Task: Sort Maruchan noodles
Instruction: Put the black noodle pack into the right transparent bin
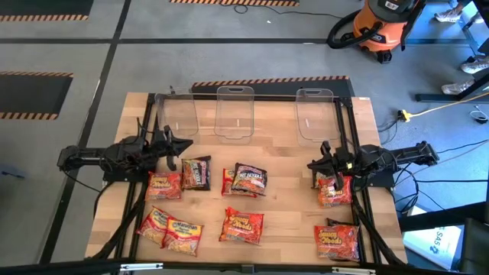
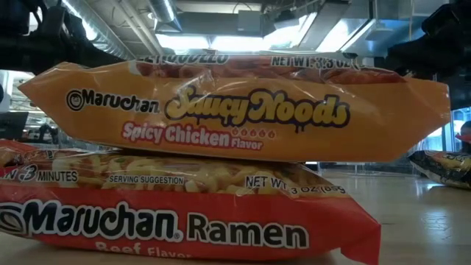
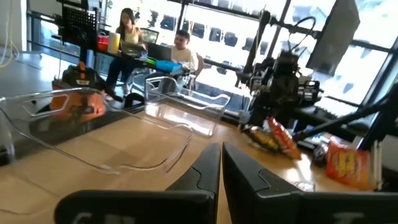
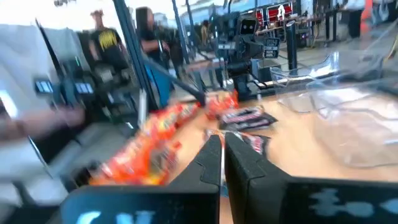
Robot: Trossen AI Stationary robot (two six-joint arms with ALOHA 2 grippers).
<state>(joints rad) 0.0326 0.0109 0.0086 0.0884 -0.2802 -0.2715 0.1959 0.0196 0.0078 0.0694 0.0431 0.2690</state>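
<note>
Several Maruchan noodles packets lie flat on the wooden table [image 1: 286, 206]: red-orange ones [image 1: 164, 185] [image 1: 241, 225] [image 1: 338, 241], a dark one [image 1: 196, 173], and another dark one [image 1: 249, 178] lying on a red one. In the low view an orange Saucy Noods packet [image 2: 235, 110] rests on a red Ramen packet [image 2: 184, 213]. My left gripper [image 1: 187, 145] [image 3: 221, 168] hangs shut above the table's left side, pointing level toward the right. My right gripper [image 1: 312, 164] [image 4: 222, 162] hangs shut at the right side, pointing left, beside a red-orange packet [image 1: 334, 189].
Three clear plastic bins [image 1: 177, 114] [image 1: 234, 113] [image 1: 317, 114] stand in a row along the table's far edge. A black frame [image 1: 351, 114] borders the table. People sit in the room beyond the table, seen in the wrist views.
</note>
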